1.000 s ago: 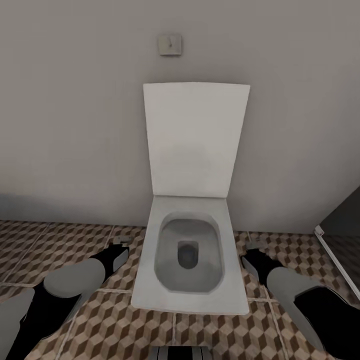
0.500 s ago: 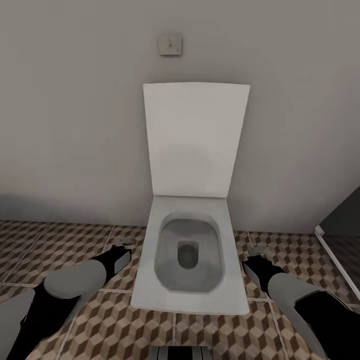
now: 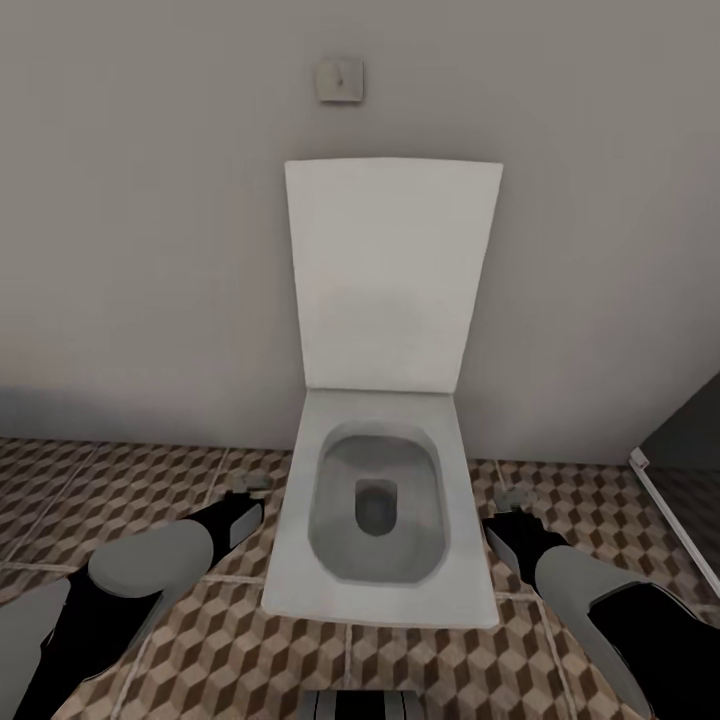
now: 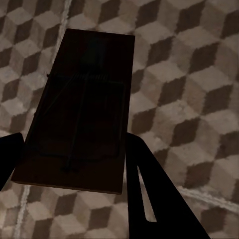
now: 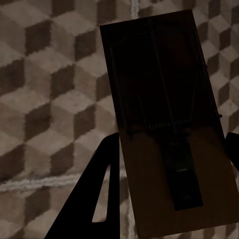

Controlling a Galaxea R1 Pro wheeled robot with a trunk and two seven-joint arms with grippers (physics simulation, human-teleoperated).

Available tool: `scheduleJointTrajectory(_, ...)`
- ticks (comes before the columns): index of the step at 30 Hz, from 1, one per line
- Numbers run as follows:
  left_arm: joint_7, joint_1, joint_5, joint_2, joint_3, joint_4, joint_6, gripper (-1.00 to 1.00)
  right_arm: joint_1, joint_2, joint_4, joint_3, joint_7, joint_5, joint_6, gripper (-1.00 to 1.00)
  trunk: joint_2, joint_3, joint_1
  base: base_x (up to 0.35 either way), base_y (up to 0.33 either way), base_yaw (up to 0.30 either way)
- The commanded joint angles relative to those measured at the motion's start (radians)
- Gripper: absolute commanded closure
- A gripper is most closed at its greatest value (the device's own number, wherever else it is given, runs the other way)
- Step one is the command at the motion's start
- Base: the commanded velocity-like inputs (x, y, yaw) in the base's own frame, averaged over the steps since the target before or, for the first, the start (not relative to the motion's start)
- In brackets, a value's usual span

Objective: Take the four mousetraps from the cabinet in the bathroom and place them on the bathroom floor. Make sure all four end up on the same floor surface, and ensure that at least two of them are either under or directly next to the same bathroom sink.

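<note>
In the left wrist view a flat dark-brown mousetrap (image 4: 79,109) with a thin wire bar sits between the two dark fingers of my left gripper (image 4: 72,147), which is shut on it above the cube-patterned bathroom floor (image 4: 199,74). My right gripper (image 5: 172,144) is shut on a second mousetrap (image 5: 164,114) in the same way. From the head view, the left gripper (image 3: 243,492) hangs low left of the toilet and the right gripper (image 3: 512,505) low to its right. The cabinet and the sink are out of view.
A white toilet (image 3: 380,500) with its lid raised stands straight ahead against a grey wall, between my two arms. A square flush plate (image 3: 340,80) is on the wall above it. A dark panel with a white edge (image 3: 668,505) rises at the right.
The whole picture has shifted very slightly, so the camera moved. Both grippers stay shut on their mousetraps at almost the same spots beside the toilet.
</note>
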Motion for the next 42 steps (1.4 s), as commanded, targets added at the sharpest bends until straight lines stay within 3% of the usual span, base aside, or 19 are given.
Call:
scheduleJointTrajectory(1, -0.002, 0.000, -0.003, 0.000, -0.001, -0.004, 0.001, 1.00, 0.000, 0.000, 0.000, 0.000, 0.001, -0.002, -0.001, 1.00, 0.000, -0.002, 0.000, 0.000, 0.000, 0.000)
scheduleJointTrajectory(15, -0.002, 0.000, -0.002, 0.002, 0.000, -0.012, 0.001, 1.00, 0.000, -0.004, -0.002, 0.000, 0.002, -0.002, -0.003, 1.00, 0.000, -0.024, 0.000, 0.005, 0.000, -0.004)
scheduleJointTrajectory(42, -0.002, 0.000, -0.001, 0.004, 0.000, -0.011, 0.000, 1.00, 0.000, -0.004, -0.005, 0.000, 0.002, -0.002, -0.004, 1.00, 0.000, -0.056, 0.000, 0.078, 0.000, -0.111)
